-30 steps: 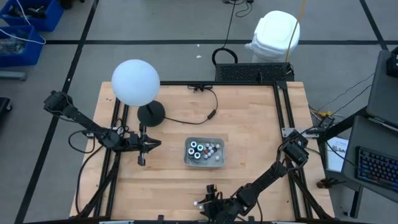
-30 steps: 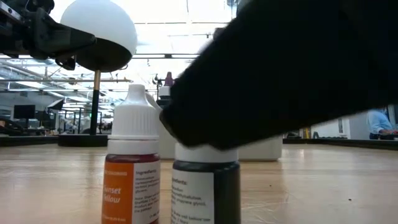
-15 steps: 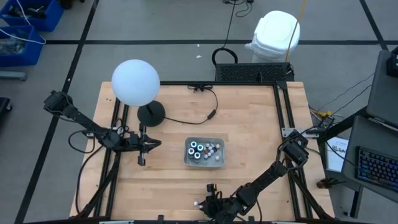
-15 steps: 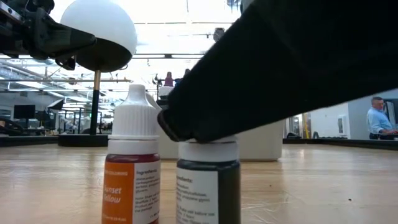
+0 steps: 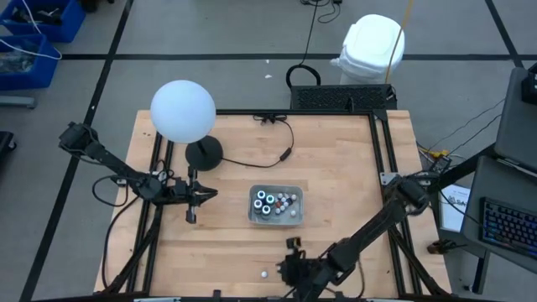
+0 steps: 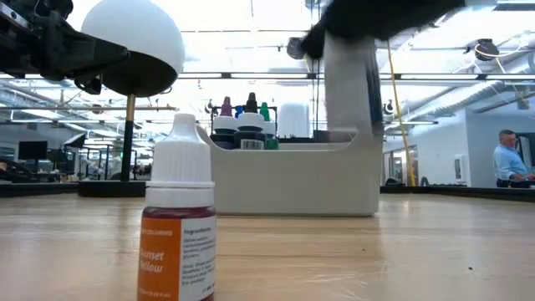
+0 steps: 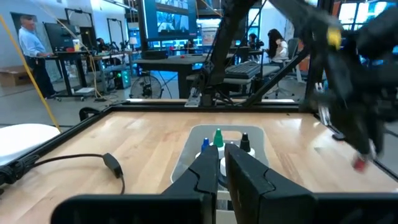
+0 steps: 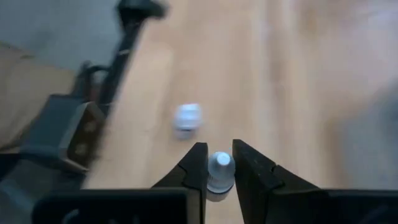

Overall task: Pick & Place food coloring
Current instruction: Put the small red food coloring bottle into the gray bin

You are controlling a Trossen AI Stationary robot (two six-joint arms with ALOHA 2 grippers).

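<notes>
High view first, going from the left: the left gripper (image 5: pixel 204 195) hangs idle over the table beside the lamp (image 5: pixel 183 111), its fingers drawn together on nothing. Just to its right, mid-table, sits the grey tray (image 5: pixel 253 213), already stocked with a cluster of food coloring bottles and pots. Nearer the front edge one bottle (image 5: pixel 263 273) stands alone on the wood — the low view shows an orange one labelled Sunset Yellow (image 6: pixel 176 222), which is probably this same one. Just right of it is the right gripper (image 5: pixel 293 255), raised off the table.

Its wrist camera shows the fingers clamped on the white cap of a small bottle (image 8: pixel 219 172), with the lone one below on the wood.

So I'd judge the pick just made and the carry in hand. What comes next is a short haul back toward the tray, keeping the bottle upright, then a gentle release into a free spot without knocking the bottles already standing there — the yellow one is left to fetch after.
</notes>
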